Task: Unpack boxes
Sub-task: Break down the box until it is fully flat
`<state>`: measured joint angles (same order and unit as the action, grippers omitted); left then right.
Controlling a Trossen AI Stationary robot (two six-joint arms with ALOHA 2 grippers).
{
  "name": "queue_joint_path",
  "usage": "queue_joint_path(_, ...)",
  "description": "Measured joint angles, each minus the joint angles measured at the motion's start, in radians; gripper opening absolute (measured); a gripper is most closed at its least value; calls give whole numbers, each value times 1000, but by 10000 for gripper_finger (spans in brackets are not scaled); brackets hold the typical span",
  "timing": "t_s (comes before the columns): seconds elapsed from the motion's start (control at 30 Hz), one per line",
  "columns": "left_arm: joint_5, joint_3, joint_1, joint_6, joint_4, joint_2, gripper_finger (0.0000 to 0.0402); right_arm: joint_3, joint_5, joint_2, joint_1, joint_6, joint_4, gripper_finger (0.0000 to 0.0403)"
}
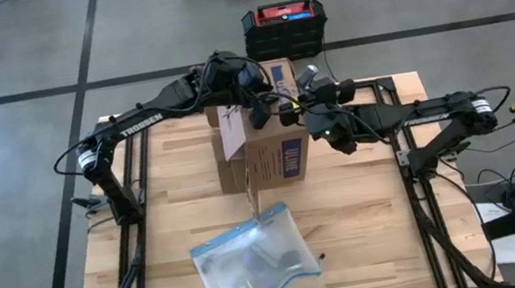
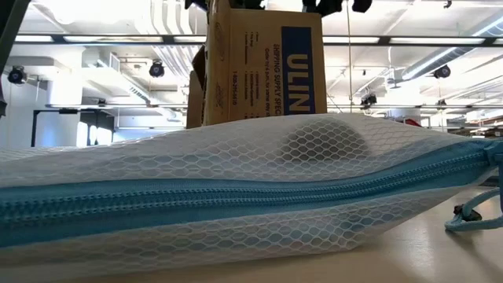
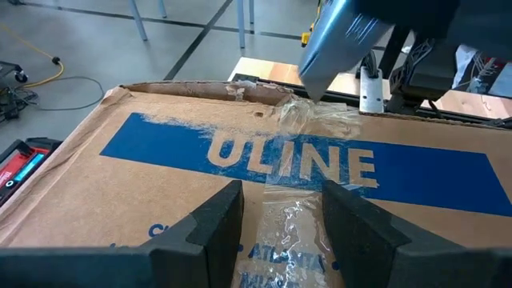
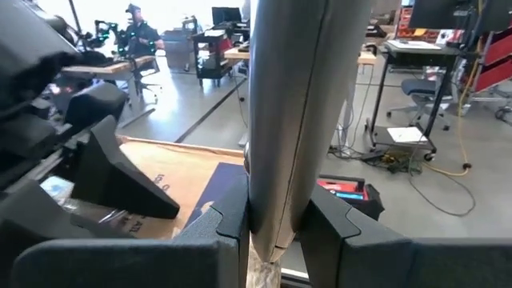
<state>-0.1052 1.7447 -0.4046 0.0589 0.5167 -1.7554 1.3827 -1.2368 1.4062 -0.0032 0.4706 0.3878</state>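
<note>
The brown cardboard box with a blue ULINE label stands at the table's middle. A strip of clear tape runs across its top. My left gripper is open over that top, one finger on each side of the tape. My right gripper comes from the right and is shut on a long grey tool. In the left wrist view the tool slants down, and its tip is at the crumpled tape on the box's far edge. My left gripper's fingers lie close over the box top; whether they touch it I cannot tell. My right gripper pinches the grey tool between its two fingers near one end. The tool stands up, across the fingers, and is lifted clear of the table.
A clear zip pouch with a blue edge lies on the table near the front edge and fills the low view. A black crate with a red top stands beyond the far edge. Bare wood shows left and right of the pouch.
</note>
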Motion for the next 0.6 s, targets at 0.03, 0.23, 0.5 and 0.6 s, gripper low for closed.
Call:
queue_joint_path(0.03,-1,0,0,-1,0,0,156,0,6,0,-5,0,-3,57)
queue_joint_path(0.23,-7,0,0,-1,0,0,156,-2,18,13,-24,-5,1,57)
queue_joint_path(0.5,-8,0,1,0,1,0,156,-3,32,25,-37,-11,-1,57)
queue_joint_path(0.6,-9,0,1,0,5,0,156,-3,60,25,-32,3,6,57)
